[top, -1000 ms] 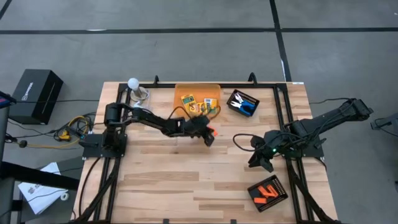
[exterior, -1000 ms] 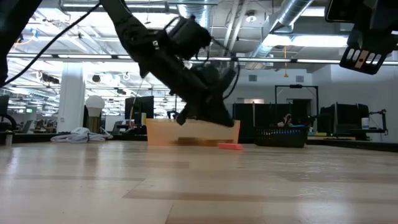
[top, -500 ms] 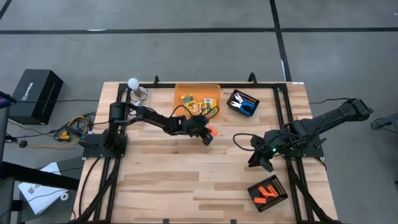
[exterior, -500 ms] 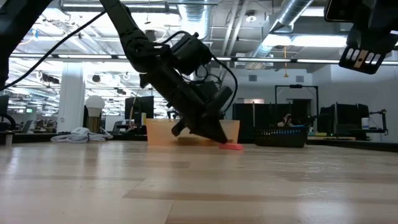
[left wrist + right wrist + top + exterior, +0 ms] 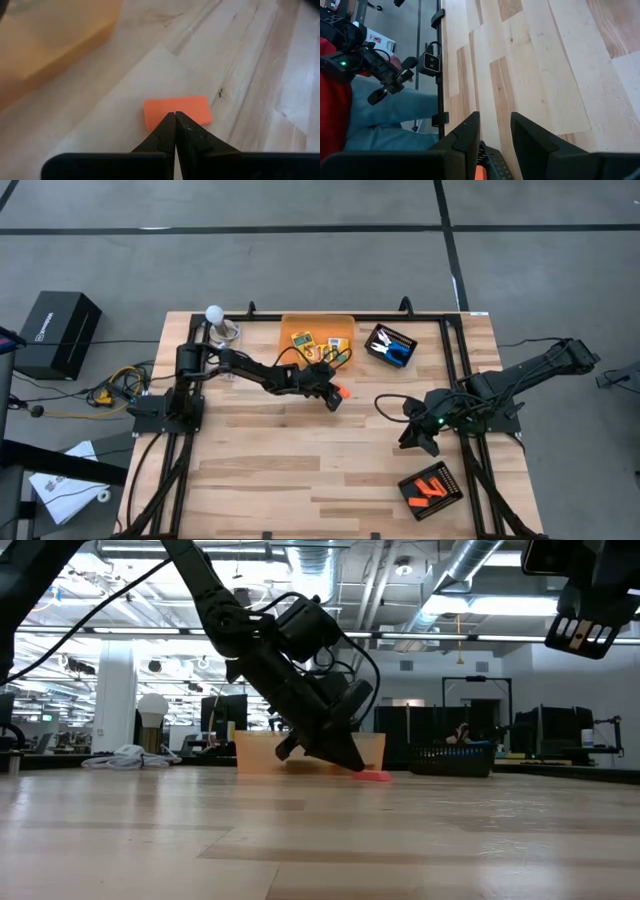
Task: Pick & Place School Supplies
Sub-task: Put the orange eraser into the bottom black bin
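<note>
L gripper (image 5: 334, 401), jaws clenched on nothing, tips at the orange piece (image 5: 177, 110) on the table, just near of the orange bin (image 5: 317, 323). R gripper (image 5: 420, 442) (idle, right side) parted, empty.

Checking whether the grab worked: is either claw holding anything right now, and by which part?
Nothing is held. The left claw is shut, its tips at the orange eraser lying flat on the table. The right claw hangs empty, apart from the supplies.
</note>
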Controlling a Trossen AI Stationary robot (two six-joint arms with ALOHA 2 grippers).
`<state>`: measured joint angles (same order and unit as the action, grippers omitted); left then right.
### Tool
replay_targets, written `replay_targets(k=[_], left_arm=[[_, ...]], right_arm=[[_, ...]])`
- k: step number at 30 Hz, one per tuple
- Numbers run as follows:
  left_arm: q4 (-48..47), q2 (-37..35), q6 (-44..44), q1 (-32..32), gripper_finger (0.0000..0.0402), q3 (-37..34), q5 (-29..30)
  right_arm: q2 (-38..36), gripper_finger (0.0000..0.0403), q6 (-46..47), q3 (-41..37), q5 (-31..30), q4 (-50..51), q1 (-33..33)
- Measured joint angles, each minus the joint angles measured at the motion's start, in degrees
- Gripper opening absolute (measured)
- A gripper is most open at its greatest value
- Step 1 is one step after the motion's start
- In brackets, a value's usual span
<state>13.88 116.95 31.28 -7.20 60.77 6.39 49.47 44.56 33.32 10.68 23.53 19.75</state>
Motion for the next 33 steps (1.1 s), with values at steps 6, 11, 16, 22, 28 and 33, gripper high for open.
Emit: replay_targets(k=[6,11,16,22,28,33], left_arm=[[-0.47,1.75,4.27,-0.09,0.0,0.11,-2.34],[-0.18,3.17,7.5,0.91,0.0,0.2,-3.22],[-0.21,3.23,8.2,0.96,0.0,0.14,-4.37],[-0.44,3.56,9.76,1.16,0.0,-0.29,-6.86],[0.36,3.27,10.56,1.41,0.0,-1.93,-6.97],[0.91,2.72,11.73,1.73,0.0,-2.2,-7.15]], right_arm=[[0.0,0.0102,0.0,0.0,0.02,0.0,0.0],[0.02,0.0102,0.4,0.0,0.02,-0.06,0.0],[0.0,0.0102,0.34,0.0,0.16,-0.11,0.0],[0.0,0.0102,0.0,0.0,1.31,-0.04,-0.02],[0.0,0.0102,-0.43,0.0,1.31,0.0,-0.04],[0.1,0.0102,-0.87,0.0,0.35,-0.02,-0.03]])
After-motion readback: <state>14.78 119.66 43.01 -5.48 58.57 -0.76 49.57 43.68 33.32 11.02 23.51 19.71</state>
